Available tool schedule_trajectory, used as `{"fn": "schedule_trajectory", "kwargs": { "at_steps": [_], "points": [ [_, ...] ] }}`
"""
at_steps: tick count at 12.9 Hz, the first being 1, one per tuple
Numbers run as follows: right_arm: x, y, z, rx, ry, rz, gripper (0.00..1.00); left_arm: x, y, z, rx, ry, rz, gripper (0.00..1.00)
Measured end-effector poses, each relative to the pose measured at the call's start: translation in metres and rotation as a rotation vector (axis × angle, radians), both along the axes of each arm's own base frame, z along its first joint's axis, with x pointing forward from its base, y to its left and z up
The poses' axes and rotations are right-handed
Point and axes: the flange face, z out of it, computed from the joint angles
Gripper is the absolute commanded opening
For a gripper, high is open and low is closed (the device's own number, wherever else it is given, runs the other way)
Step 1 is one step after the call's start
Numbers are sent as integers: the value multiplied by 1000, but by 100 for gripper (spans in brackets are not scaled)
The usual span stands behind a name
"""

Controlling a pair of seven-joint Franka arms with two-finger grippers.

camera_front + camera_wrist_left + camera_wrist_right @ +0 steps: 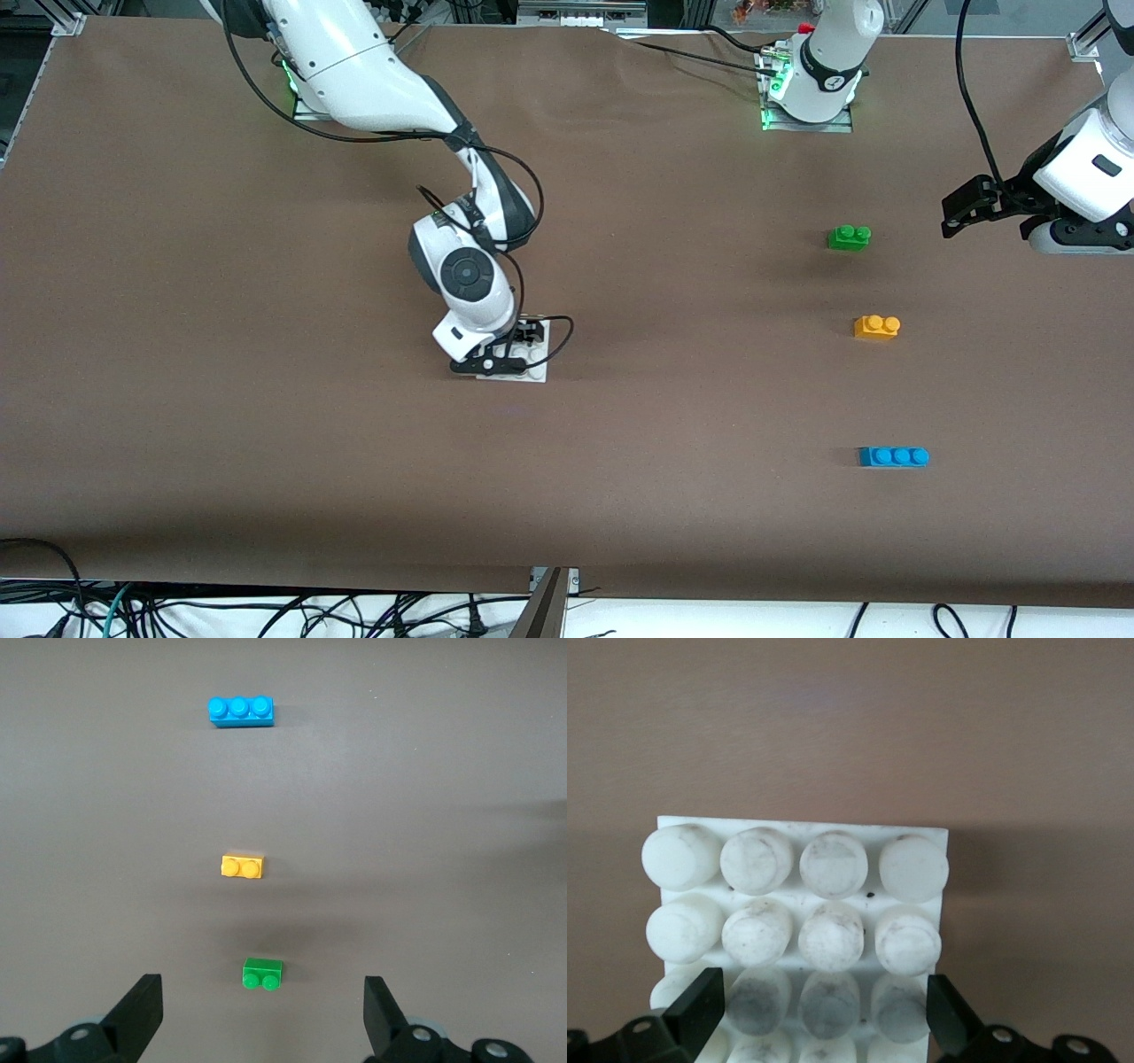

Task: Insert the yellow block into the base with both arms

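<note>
The yellow block (876,327) lies on the table toward the left arm's end, between a green brick and a blue brick; it also shows in the left wrist view (242,866). The white studded base (534,373) lies mid-table. My right gripper (507,349) is down on the base, open, with one finger by one side of the plate and the other at its studs. In the right wrist view the base (802,825) fills the middle, and the right gripper (824,1010) spans its studs. My left gripper (961,211) waits open and empty in the air by the table's end; it also shows in the left wrist view (262,1017).
A green two-stud brick (849,237) lies farther from the front camera than the yellow block, and a blue three-stud brick (893,456) lies nearer. Both show in the left wrist view, green (263,974) and blue (240,711). Brown cloth covers the table.
</note>
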Motion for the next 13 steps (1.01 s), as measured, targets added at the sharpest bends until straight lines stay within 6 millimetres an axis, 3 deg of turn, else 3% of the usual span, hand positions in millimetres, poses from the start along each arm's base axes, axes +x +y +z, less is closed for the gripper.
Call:
{"fn": "schedule_trajectory", "kwargs": {
  "at_steps": [5,8,13],
  "points": [
    [-30,64,0,27,-32,12,100,0,0,0,0,0,0,100],
    [-51,93,-1,48,-55,55,100,0,0,0,0,0,0,100],
    [-54,100,3,54,-66,68,100,0,0,-3,0,11,0,100]
  ]
}}
